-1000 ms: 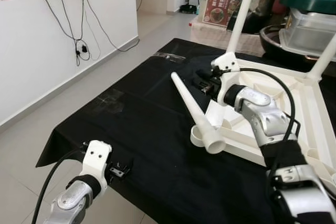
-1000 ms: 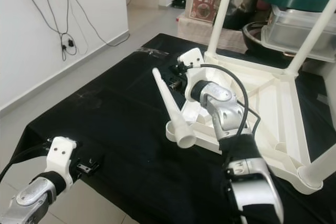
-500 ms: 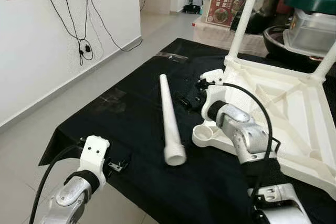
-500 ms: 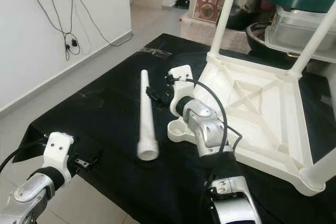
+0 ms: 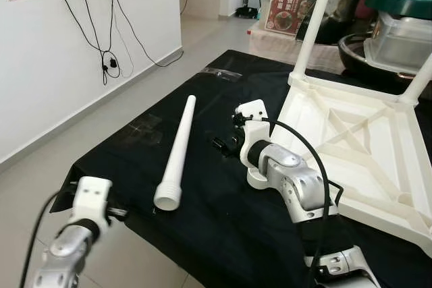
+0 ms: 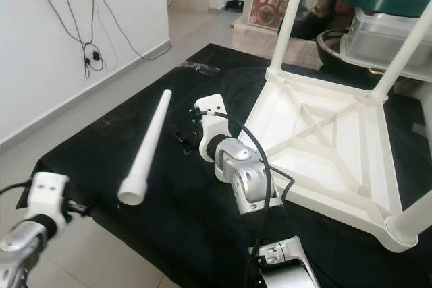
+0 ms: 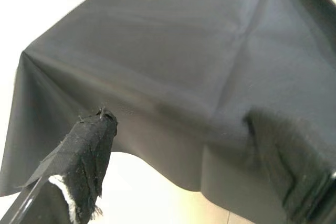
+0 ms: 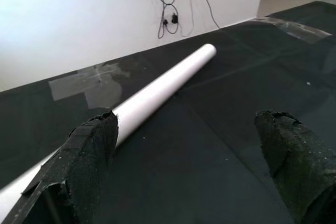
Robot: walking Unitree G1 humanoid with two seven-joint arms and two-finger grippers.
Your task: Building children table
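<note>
Since a second ago the white table leg [image 5: 175, 156] has left the right end effector [image 5: 223, 145] and lies flat on the black cloth-covered worktop [image 5: 202, 227]. It is a smooth, tapered plastic tube with a ribbed, hollow wide end, resting just to the left of that end effector, whose rough black fingers [image 8: 89, 145] are spread wide and empty. To its right sits the upturned white table top [image 5: 358, 146], ribbed underneath. The left end effector [image 7: 210, 150] hovers open over the cloth's draped near corner, holding nothing.
</note>
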